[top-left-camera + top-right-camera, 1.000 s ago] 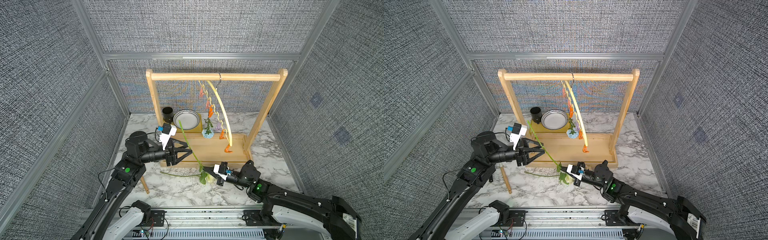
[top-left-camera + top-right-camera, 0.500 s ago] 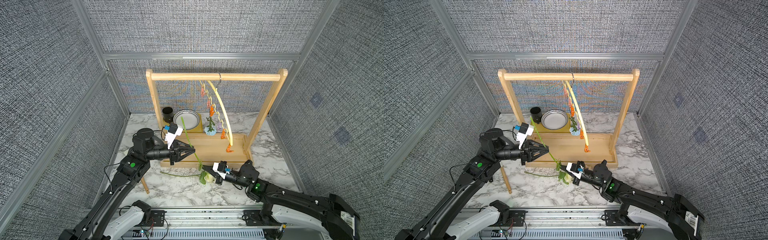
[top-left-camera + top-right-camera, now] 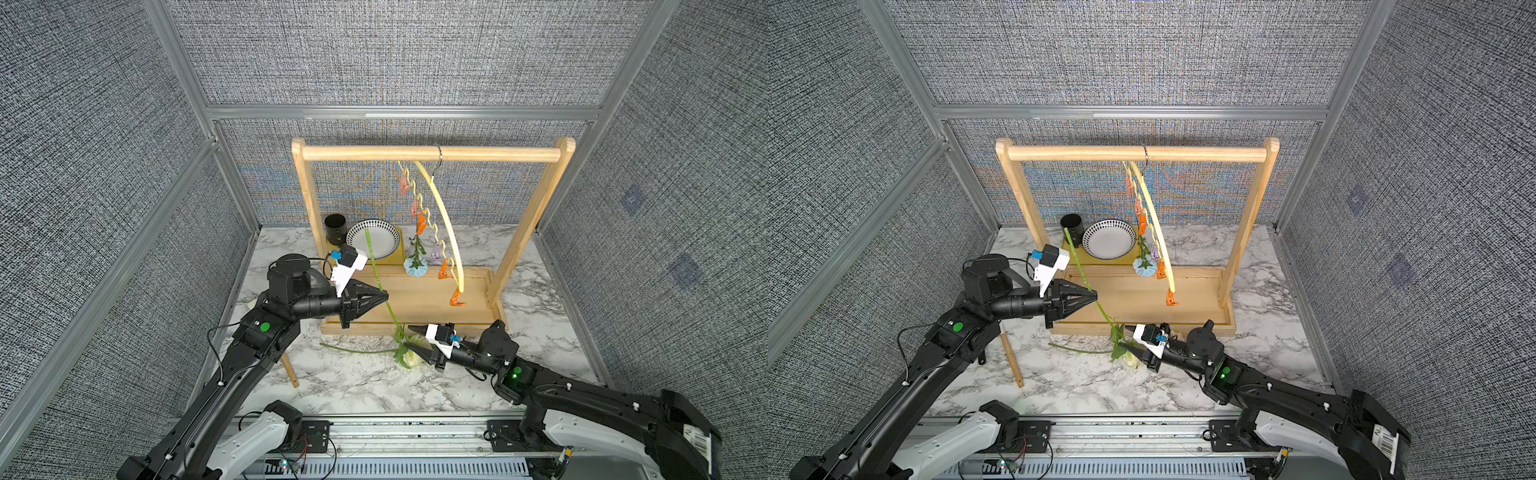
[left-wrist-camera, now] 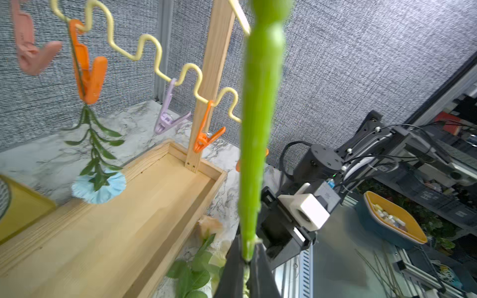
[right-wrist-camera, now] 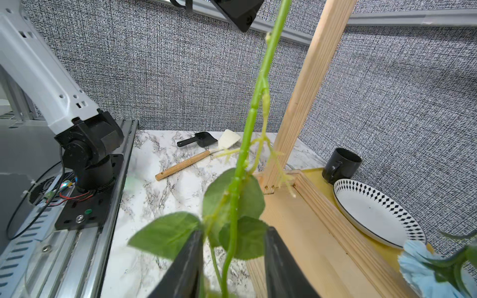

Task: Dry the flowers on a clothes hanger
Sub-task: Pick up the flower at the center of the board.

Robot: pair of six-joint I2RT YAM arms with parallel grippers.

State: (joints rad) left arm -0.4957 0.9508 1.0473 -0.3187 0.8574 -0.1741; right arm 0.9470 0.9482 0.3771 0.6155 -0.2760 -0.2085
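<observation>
The left gripper (image 3: pixel 384 296) pinches the long green rose stem (image 3: pixel 375 266) mid-length, slanting up before the wooden rack (image 3: pixel 428 154), while the right gripper (image 3: pixel 410 337) stands spread around its leafy lower end, apparently not touching it.

Hanger (image 3: pixel 446 224) hangs from the rack bar (image 3: pixel 374 153); cup (image 3: pixel 336 228) and plate (image 3: pixel 384 241) behind the tray (image 3: pixel 415 299), 1 stem (image 3: pixel 357 351) before it.

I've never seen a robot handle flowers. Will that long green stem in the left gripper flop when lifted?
Probably stiff: the green stem runs nearly straight beyond the left gripper pinching it. Likely bottom-heavy: leaves and a cream bloom sit at its lower end, so it may swing. Thin and smooth, it could twist between the jaws.
</observation>
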